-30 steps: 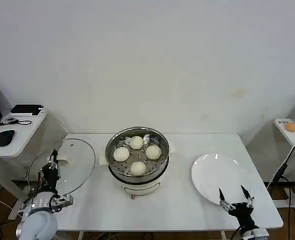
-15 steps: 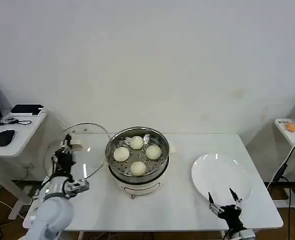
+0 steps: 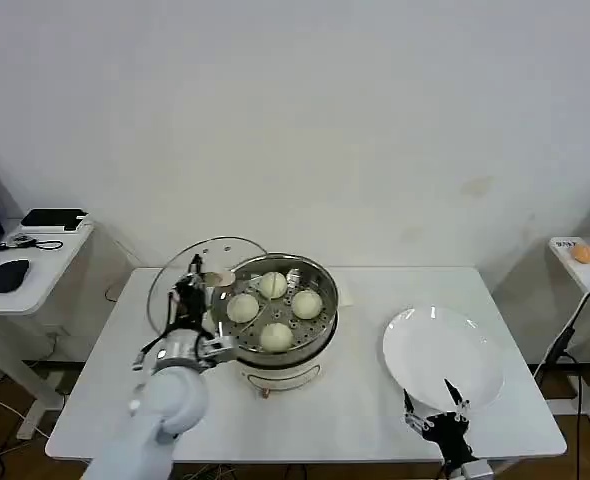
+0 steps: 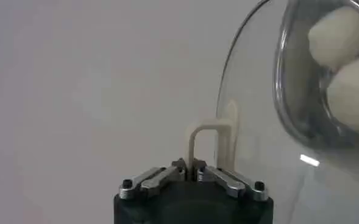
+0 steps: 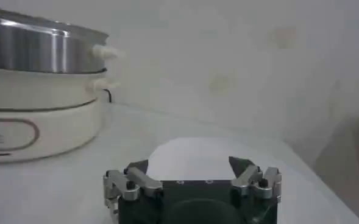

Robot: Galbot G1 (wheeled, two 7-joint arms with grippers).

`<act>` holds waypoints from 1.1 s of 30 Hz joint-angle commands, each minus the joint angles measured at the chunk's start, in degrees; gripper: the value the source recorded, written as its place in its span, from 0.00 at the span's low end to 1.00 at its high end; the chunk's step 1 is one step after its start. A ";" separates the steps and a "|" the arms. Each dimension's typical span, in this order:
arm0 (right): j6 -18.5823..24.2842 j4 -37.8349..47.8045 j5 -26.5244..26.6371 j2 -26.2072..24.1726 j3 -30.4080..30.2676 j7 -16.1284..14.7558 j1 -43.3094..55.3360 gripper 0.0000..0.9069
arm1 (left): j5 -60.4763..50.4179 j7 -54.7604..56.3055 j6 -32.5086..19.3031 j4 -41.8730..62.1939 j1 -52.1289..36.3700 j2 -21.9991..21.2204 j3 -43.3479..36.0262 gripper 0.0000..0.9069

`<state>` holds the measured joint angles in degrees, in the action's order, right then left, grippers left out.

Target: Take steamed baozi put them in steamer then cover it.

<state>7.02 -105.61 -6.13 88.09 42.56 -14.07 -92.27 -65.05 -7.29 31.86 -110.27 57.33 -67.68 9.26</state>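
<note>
While the left gripper (image 3: 194,283) hangs at the left rim of the steamer (image 3: 275,308) in the head view, its jaws are pressed together on the cream handle of the glass lid (image 3: 180,290), which stands tilted with its right edge over the steamer's left rim. 4 steamed baozi (image 3: 275,310) lie inside on the perforated floor: 1 at the back, 1 left, 1 right, 1 front. The steamer sits on its white base at the middle of the white table (image 3: 305,415). The white plate (image 3: 442,355) lies to its right, bare. The right gripper (image 3: 435,420) sits low at the table's front edge just before the plate, jaws spread, holding nothing. A side table on the left carries a mouse (image 3: 9,274) and a dark flat device (image 3: 53,218).

Left wrist view: left gripper (image 4: 189,165) with jaws together, pinching the handle of the glass lid (image 4: 252,128). Through the glass, the steamer (image 4: 301,122) rim shows with 2 steamed baozi (image 4: 341,36) inside it.

Right wrist view: right gripper (image 5: 191,170) with jaws apart, empty. The white plate (image 5: 209,155) lies just beyond them on the table (image 5: 57,189). The steamer (image 5: 36,91), steel pot over white base, stands farther off, apart from the gripper.
</note>
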 commanded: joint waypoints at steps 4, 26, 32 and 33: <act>0.13 0.73 -1.59 0.51 -0.84 -0.07 0.05 1.00 | -17.86 -7.41 -0.24 7.06 -6.35 -11.19 -6.24 0.00; 0.37 2.31 -2.78 0.66 -2.15 -0.08 0.50 1.00 | -21.64 -10.74 -0.20 9.61 -5.66 -14.62 -10.25 0.00; 0.42 2.48 -3.04 0.75 -2.47 -0.08 0.54 1.00 | -21.83 -10.84 -0.33 10.17 -5.57 -14.56 -10.08 0.00; 0.42 2.44 -3.04 0.77 -2.49 -0.10 0.48 1.00 | -21.83 -10.86 -0.36 10.28 -5.58 -14.49 -10.06 0.00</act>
<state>7.41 -103.23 -9.03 88.78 40.24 -14.16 -91.75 -85.65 -17.46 31.56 -100.73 52.06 -81.52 -0.39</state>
